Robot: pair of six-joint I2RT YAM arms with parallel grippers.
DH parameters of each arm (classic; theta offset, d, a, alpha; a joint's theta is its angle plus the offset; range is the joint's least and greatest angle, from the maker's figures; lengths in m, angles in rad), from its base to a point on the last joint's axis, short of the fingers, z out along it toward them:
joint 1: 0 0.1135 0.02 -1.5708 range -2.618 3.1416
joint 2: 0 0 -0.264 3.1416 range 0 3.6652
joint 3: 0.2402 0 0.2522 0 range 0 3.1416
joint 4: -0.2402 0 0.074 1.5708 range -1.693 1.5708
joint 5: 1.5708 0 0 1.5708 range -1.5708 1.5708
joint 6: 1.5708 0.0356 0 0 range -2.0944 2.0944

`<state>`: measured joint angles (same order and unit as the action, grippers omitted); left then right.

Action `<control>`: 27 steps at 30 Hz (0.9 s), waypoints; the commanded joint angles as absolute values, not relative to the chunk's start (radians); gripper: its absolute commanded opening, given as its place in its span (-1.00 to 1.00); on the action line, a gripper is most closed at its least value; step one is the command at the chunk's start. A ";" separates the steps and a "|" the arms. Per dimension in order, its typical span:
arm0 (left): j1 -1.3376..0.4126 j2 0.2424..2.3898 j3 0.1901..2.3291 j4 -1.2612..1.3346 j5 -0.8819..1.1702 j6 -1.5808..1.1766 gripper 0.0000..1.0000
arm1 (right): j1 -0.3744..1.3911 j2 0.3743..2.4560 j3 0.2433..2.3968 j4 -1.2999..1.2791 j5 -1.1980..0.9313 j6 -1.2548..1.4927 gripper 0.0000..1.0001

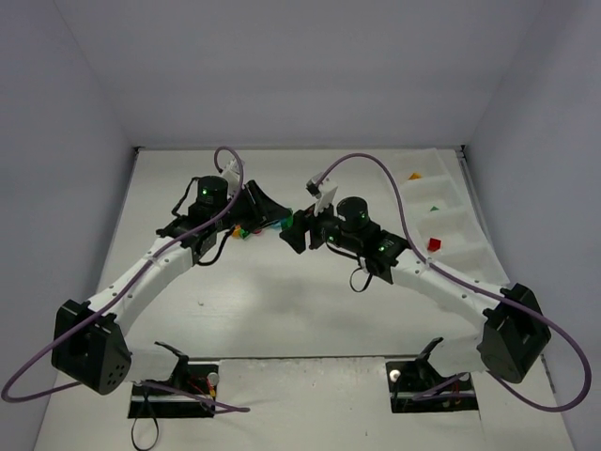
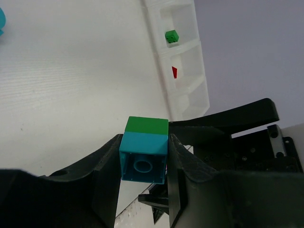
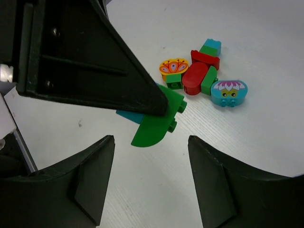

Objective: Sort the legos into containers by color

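My left gripper (image 2: 145, 147) is shut on a teal brick (image 2: 142, 161) that has a green piece (image 2: 147, 125) stuck on its far side. In the right wrist view that green piece (image 3: 156, 126) is a rounded plate jutting from under the left finger (image 3: 95, 71). My right gripper (image 3: 151, 142) stands open just short of it, without touching. In the top view the two grippers (image 1: 272, 218) (image 1: 293, 232) meet nose to nose over mid-table. More legos (image 3: 199, 78) lie in a small pile. The containers (image 1: 455, 221) run along the right wall.
The tray compartments hold an orange brick (image 1: 414, 176), a green one (image 1: 433, 208) and a red one (image 1: 434, 244). The pile includes an orange flower piece (image 3: 174, 66) and a teal flower piece (image 3: 229, 91). White walls close in the table's back and sides.
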<state>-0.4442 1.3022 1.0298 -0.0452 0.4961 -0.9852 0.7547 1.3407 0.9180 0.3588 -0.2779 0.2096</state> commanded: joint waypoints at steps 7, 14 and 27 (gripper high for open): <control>-0.451 1.255 1.028 0.009 0.502 -0.980 -1.00 | 0.764 1.354 0.992 0.469 -0.180 0.190 0.05; -0.453 1.255 1.022 0.017 0.494 -0.980 -1.00 | 0.770 1.384 1.015 0.443 -0.216 0.195 0.00; -0.451 1.253 1.049 0.002 0.465 -0.951 -1.00 | 0.779 1.394 1.006 0.407 -0.224 0.189 0.01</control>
